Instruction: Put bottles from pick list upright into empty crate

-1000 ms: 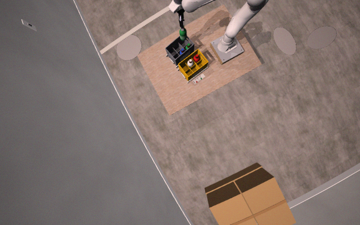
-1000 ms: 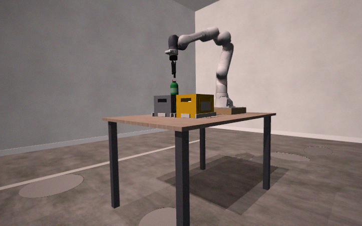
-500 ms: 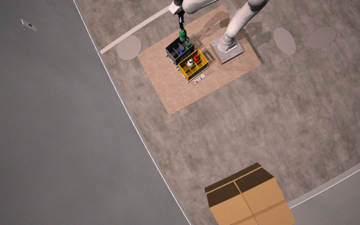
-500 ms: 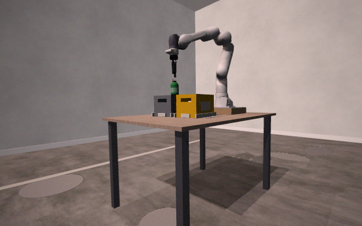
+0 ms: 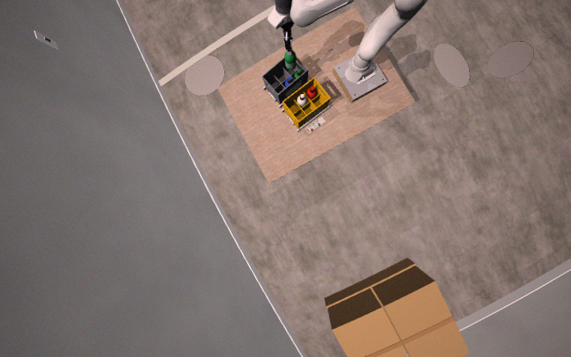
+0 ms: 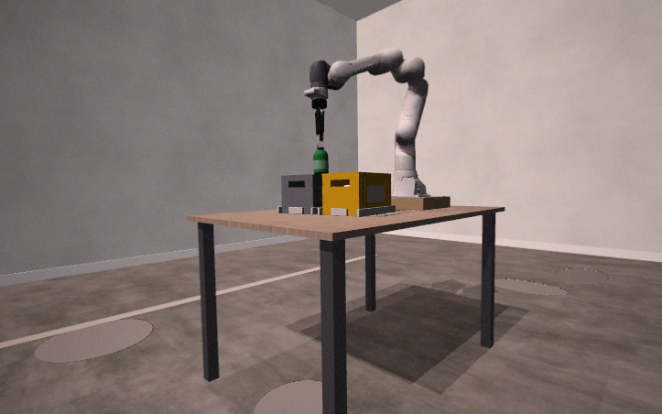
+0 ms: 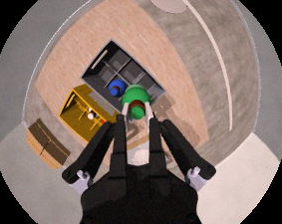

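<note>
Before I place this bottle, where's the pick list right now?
In the top view, the pick list lies beside the yellow crate, opposite the gray crate.

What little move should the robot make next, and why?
Probably lift the green bottle with a pale label slightly higher: the black gripper grips its neck, and I see no gap between bottle and gray divided crate before crossing toward the yellow one.

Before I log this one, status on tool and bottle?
Tool shut on green round-shouldered bottle. Bottle upright, above grey divided crate. No obstruction visible.
</note>
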`<state>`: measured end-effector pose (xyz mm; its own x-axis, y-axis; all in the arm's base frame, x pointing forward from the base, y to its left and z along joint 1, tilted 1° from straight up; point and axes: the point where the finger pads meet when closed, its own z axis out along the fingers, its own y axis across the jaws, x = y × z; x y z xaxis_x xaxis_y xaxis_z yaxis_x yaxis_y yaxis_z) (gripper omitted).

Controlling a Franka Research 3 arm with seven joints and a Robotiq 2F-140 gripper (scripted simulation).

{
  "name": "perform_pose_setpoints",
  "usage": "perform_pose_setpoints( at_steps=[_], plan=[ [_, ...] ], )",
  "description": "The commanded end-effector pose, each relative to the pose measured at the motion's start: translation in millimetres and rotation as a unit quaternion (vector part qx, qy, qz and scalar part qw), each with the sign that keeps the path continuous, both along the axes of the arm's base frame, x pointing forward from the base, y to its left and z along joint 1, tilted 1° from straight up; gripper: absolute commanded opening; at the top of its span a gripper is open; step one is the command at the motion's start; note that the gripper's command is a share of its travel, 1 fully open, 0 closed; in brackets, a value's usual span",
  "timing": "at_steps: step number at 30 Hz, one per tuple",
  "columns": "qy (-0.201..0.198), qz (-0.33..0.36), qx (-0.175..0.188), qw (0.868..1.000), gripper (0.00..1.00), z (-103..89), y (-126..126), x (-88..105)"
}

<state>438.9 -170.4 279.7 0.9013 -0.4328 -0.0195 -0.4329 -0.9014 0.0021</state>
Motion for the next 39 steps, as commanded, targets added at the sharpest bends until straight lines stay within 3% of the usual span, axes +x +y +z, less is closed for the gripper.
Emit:
perform_pose_setpoints(
  at_steps=[1,39],
  plan=[
    [-0.004,-0.010,-0.002,1.000,0.00,4.1,7.5,4.0],
    [-0.004,-0.010,-0.002,1.000,0.00,4.0,71.8,26.2]
  ],
)
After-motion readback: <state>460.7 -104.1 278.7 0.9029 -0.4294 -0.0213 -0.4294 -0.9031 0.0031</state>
